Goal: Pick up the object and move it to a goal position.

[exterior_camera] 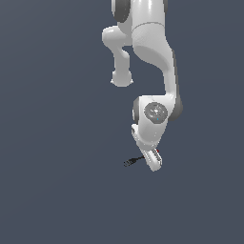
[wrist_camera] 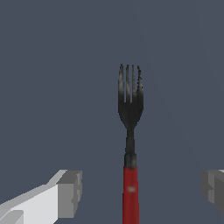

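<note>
The object is a small fork with a red handle [wrist_camera: 130,192] and a dark grey pronged end [wrist_camera: 130,94]. In the wrist view it lies straight between my two fingers, closer to one grey pad [wrist_camera: 70,192] than to the other [wrist_camera: 214,190], and touches neither. My gripper [wrist_camera: 142,192] is open and straddles the handle. In the exterior view the gripper [exterior_camera: 151,162] is down at the fork. The dark prongs [exterior_camera: 129,162] stick out toward the exterior view's left, and a sliver of red handle [exterior_camera: 157,152] shows behind the hand.
A plain dark blue-grey floor [exterior_camera: 57,190] fills both views. The white arm [exterior_camera: 152,57] rises above the gripper to the top of the exterior view. No goal marker shows.
</note>
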Action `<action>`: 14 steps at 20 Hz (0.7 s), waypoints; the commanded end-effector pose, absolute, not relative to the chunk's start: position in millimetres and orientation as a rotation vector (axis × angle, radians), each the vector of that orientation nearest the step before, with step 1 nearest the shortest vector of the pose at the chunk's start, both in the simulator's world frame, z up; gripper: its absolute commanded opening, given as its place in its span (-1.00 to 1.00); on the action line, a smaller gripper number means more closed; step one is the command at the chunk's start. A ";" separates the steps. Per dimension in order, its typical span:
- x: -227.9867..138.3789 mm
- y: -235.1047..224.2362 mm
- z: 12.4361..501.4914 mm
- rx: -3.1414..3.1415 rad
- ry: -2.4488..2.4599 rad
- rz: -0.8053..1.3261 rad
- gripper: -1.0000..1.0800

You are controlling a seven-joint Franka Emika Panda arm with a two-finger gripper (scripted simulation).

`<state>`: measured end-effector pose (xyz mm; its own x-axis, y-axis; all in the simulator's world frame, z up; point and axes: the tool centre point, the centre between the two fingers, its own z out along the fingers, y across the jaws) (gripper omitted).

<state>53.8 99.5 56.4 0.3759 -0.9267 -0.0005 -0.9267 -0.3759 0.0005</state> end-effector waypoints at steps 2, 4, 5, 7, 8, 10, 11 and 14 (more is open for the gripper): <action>53.9 99.4 55.0 2.605 -1.755 -0.001 0.92; 53.8 99.2 50.7 2.605 -1.756 -0.001 0.92; 53.7 99.4 47.4 2.605 -1.756 -0.001 0.92; 53.5 99.5 38.8 2.604 -1.757 -0.001 0.92; 53.3 99.1 33.5 2.603 -1.758 -0.001 0.92; 52.9 99.1 22.2 2.603 -1.760 -0.001 0.92; 52.8 98.9 17.6 2.602 -1.761 -0.001 0.92; 52.9 99.0 8.4 2.601 -1.761 0.000 0.92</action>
<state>52.4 99.1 12.8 0.3719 -0.9283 -0.0006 -0.9283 -0.3719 0.0015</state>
